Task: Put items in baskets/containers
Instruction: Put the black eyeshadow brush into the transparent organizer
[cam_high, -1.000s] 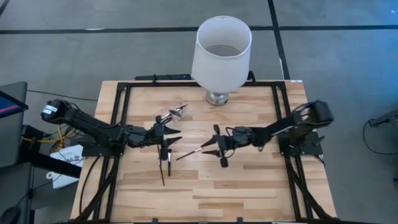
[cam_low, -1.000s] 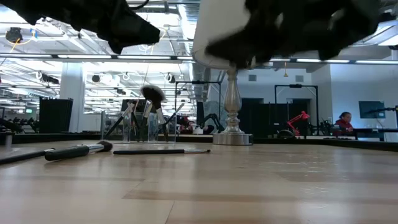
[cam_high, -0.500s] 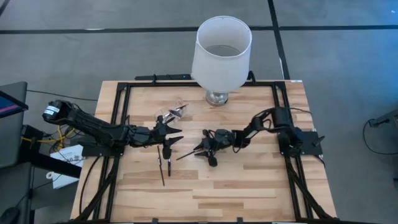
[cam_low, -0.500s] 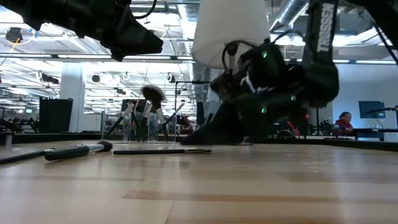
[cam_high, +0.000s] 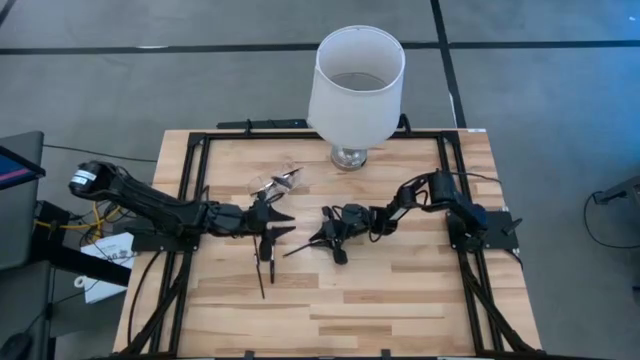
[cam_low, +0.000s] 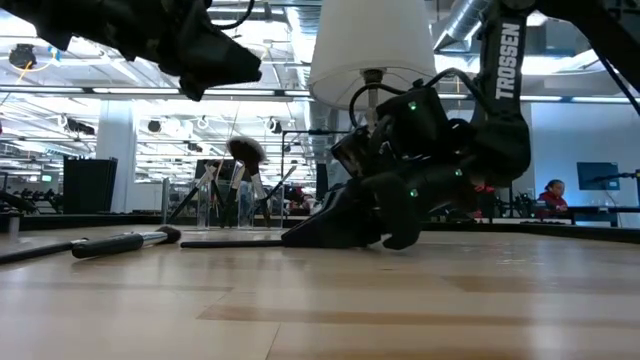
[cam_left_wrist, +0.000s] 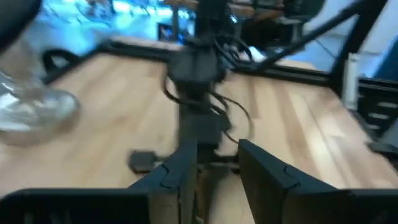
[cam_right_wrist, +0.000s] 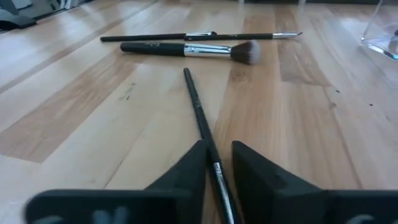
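My right gripper (cam_high: 322, 241) is down at the table's middle, open. Its fingers stand on either side of a thin dark brush (cam_right_wrist: 196, 106) that lies flat on the wood (cam_high: 298, 248); a gap shows beside the brush. Three more brushes lie beyond it, a thick one with a fluffy head (cam_right_wrist: 186, 48) and two thin ones (cam_right_wrist: 199, 36). My left gripper (cam_high: 276, 222) hovers open above those brushes. The clear holder (cam_high: 274, 184) sits toward the far edge with several brushes in it (cam_low: 238, 195).
A large white lampshade (cam_high: 356, 78) on a silver base (cam_high: 348, 155) stands at the table's far edge. Black frame rails (cam_high: 196, 190) run along the table's sides. Bare wood spreads across the near half (cam_high: 350, 310).
My right gripper has swung toward the table's left and dropped from above down to the table top, ending with its fingers around the thin brush. The brushes and the holder have stayed where they were.
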